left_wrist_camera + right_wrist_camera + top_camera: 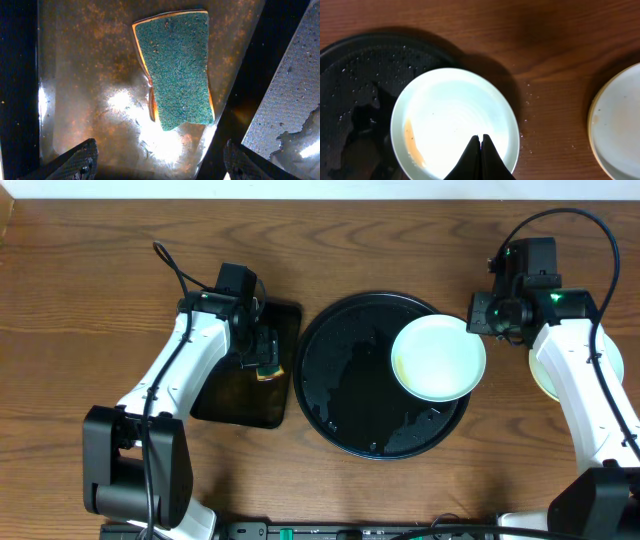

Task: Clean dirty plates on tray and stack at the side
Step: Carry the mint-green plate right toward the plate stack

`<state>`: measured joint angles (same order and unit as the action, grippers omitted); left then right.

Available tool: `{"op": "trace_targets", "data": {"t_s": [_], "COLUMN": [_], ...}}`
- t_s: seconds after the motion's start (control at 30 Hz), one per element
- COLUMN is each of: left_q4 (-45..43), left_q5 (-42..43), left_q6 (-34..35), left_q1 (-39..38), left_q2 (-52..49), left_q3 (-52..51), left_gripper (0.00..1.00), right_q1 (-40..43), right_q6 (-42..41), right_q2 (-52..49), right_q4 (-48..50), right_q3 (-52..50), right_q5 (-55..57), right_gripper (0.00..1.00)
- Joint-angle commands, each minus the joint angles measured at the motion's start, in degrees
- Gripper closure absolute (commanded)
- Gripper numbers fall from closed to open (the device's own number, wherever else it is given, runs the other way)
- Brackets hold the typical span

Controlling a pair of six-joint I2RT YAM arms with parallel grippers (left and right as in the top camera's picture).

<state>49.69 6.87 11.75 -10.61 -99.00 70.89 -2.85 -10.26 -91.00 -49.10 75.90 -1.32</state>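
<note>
The right gripper (480, 137) was pinched shut & empty above the near rim of a mint-white plate (452, 112). The plate lay ahead of it on the round black tray (355, 75) w/ an orange streak (410, 142) showing, so best lift it level, clear the tray rim & check if it needs a wipe before stacking on the other plate (620, 125), on the tabletop (545, 30) beside the gripper, away from the tray. The left gripper (159, 152) was spread wide & empty, the sponge (175, 70) lying just ahead on the rectangular tray (85, 75), touching neither finger.
</note>
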Motion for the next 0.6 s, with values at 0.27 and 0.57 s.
{"op": "trace_targets", "data": {"t_s": [0.27, 0.57], "left_q4": [-0.04, -0.33], "left_q5": [-0.92, -0.90], "left_q6": [-0.52, -0.52], "left_q1": [0.31, 0.31], "left_q2": [0.13, 0.13], "left_q3": [-0.11, -0.11], "left_gripper": [0.20, 0.20], "right_q1": [8.20, 10.84], "right_q6": [1.16, 6.29], "right_q2": [-1.68, -12.22], "right_q4": [-2.47, -4.44], "right_q3": [0.15, 0.15], "right_q5": [-1.99, -11.47], "right_gripper": [0.68, 0.66]}}
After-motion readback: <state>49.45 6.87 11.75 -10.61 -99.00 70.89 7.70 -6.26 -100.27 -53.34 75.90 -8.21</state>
